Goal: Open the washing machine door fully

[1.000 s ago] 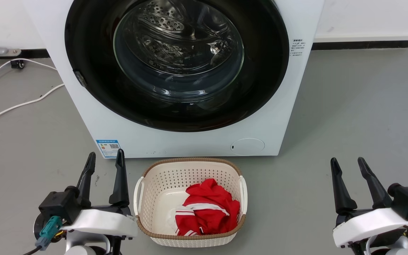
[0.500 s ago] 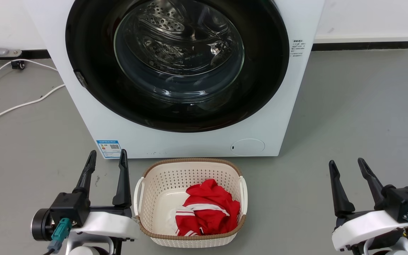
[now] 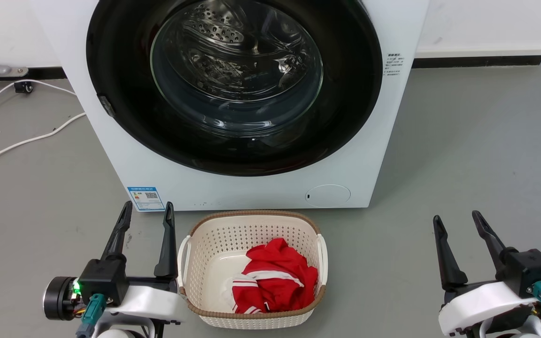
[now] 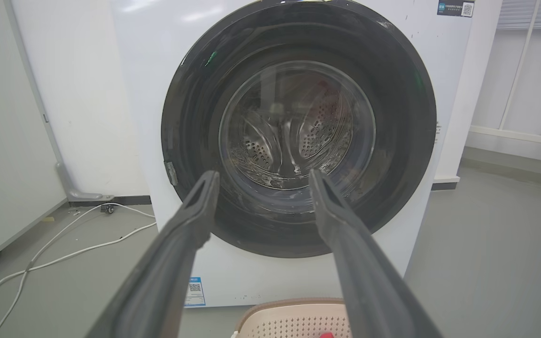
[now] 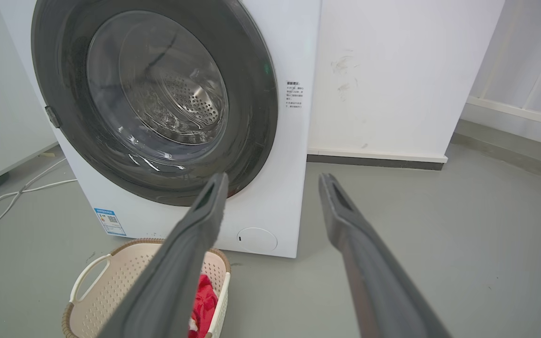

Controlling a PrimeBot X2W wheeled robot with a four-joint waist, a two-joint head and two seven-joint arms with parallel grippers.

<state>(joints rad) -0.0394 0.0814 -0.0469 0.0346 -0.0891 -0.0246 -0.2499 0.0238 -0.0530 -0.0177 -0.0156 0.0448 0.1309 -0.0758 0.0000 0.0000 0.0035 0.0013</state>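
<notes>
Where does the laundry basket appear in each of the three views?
Head view: basket at bottom centre.
Left wrist view: cut by the bottom edge, just right of centre.
Right wrist view: lower left corner.
Shared landmark: blue label, near the basket's left side.

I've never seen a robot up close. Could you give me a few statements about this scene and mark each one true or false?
1. The large round glossy black door of the white washing machine is shut. True.
2. The cream perforated plastic basket holds a red garment with white stripes. True.
3. The left pincer grips the door. False: it hangs open, apart from the machine, beside the basket.
4. The right pincer is clamped shut. False: its fingers stand apart, holding nothing.
</notes>
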